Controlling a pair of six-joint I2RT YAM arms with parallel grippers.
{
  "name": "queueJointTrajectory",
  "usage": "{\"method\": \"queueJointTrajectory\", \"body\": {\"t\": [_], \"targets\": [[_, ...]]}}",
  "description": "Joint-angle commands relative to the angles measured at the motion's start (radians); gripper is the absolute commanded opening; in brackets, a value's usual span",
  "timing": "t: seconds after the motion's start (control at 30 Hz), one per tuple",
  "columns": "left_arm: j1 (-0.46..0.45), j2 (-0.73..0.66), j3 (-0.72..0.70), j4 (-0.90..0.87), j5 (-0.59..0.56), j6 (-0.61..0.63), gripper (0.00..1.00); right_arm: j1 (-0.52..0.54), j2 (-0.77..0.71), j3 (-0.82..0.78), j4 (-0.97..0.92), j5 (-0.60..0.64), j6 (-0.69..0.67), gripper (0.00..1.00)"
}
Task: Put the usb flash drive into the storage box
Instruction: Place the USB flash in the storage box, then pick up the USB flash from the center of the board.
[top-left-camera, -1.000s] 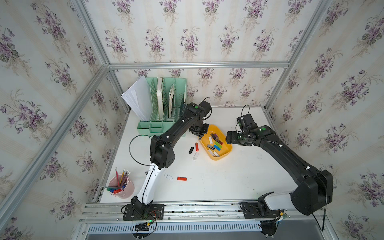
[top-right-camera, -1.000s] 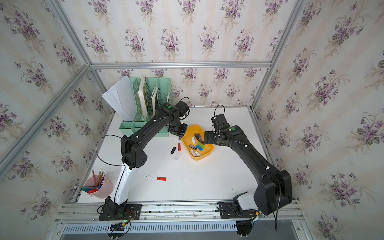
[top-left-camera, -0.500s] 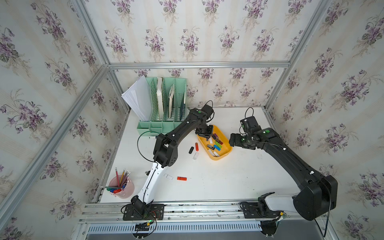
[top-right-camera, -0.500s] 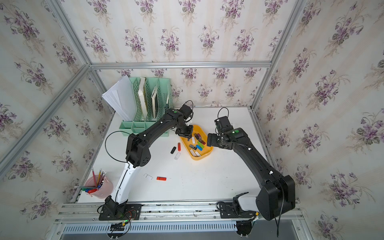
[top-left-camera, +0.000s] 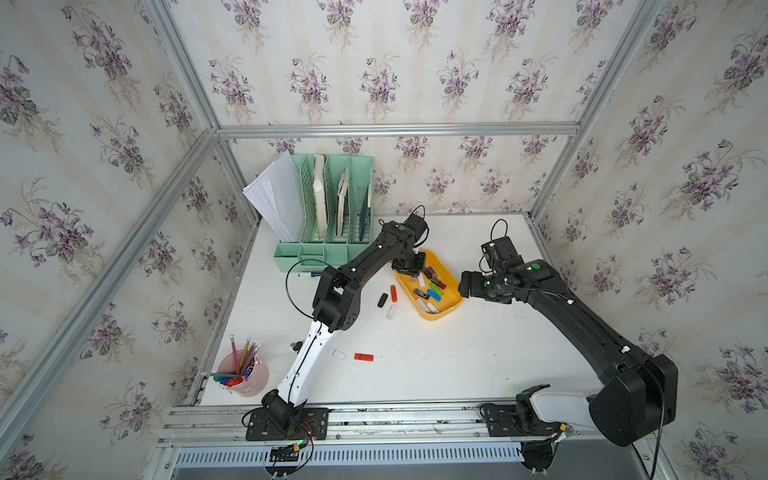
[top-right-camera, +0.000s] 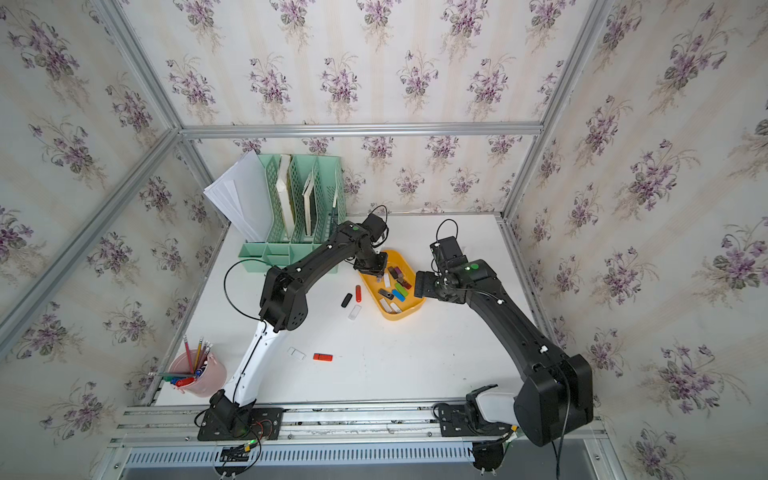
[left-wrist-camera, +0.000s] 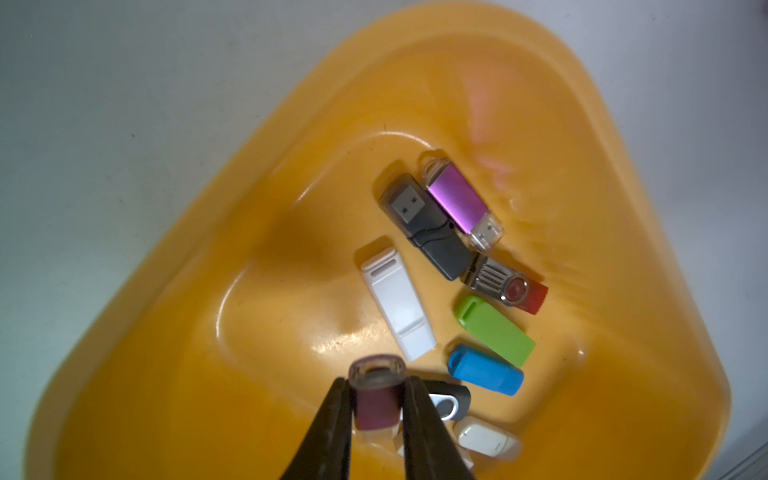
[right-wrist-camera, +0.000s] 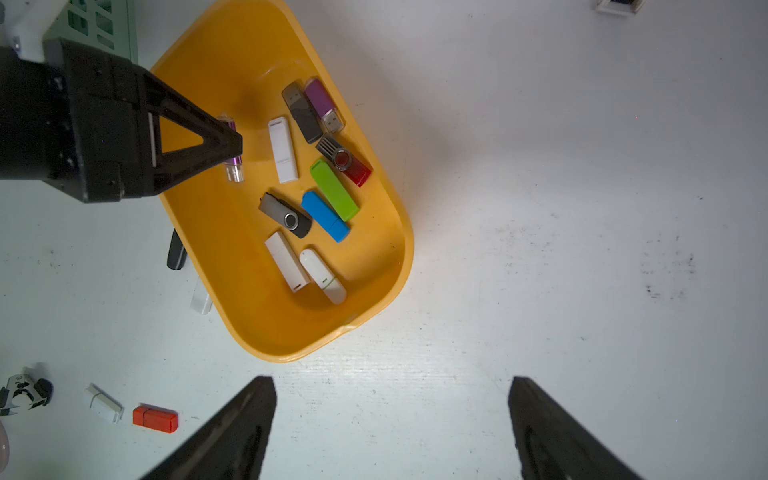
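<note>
Here, my left gripper (left-wrist-camera: 376, 384) pinches a purple usb flash drive (left-wrist-camera: 376, 405) between nearly closed jaws, over the floor of the storage box (left-wrist-camera: 187, 291); it seems to hang clear of the floor, though the wrist view is too steep for me to be sure. Nine loose drives (right-wrist-camera: 334, 189) lie inside the box. My right gripper (right-wrist-camera: 392, 415) stands wide and holds nothing, over the table (right-wrist-camera: 582, 208) just beside the box. A red drive (right-wrist-camera: 155, 419) lies well apart.
</note>
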Motion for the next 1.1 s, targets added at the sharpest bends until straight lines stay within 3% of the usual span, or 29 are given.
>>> {"method": "queueJointTrajectory", "body": {"t": [0.0, 0.27, 0.43, 0.57, 0.67, 0.77, 0.93, 1.07], "targets": [[0.000, 0.009, 0.007, 0.016, -0.024, 0.005, 0.27, 0.000, -0.008, -0.004, 0.006, -0.012, 0.008, 0.92], [0.000, 0.016, 0.006, 0.006, -0.029, 0.007, 0.28, 0.000, -0.027, -0.027, 0.019, -0.024, 0.010, 0.92], [-0.001, -0.041, 0.009, 0.002, -0.007, 0.001, 0.38, 0.004, -0.035, -0.033, 0.031, -0.055, 0.000, 0.92], [0.006, -0.176, -0.029, -0.056, -0.040, 0.002, 0.50, 0.055, -0.073, -0.036, 0.051, -0.087, 0.006, 0.92], [0.033, -0.323, -0.164, -0.126, -0.077, -0.003, 0.62, 0.131, -0.076, -0.043, 0.065, -0.107, 0.038, 0.92], [0.055, -0.511, -0.418, -0.162, -0.134, -0.006, 0.70, 0.234, -0.066, -0.065, 0.084, -0.106, 0.087, 0.92], [0.077, -0.831, -0.896, -0.127, -0.179, -0.064, 0.73, 0.391, -0.063, -0.103, 0.159, -0.122, 0.101, 0.92], [0.087, -1.028, -1.169, -0.109, -0.185, -0.117, 0.78, 0.512, -0.003, -0.090, 0.176, -0.134, 0.069, 0.92]]}}
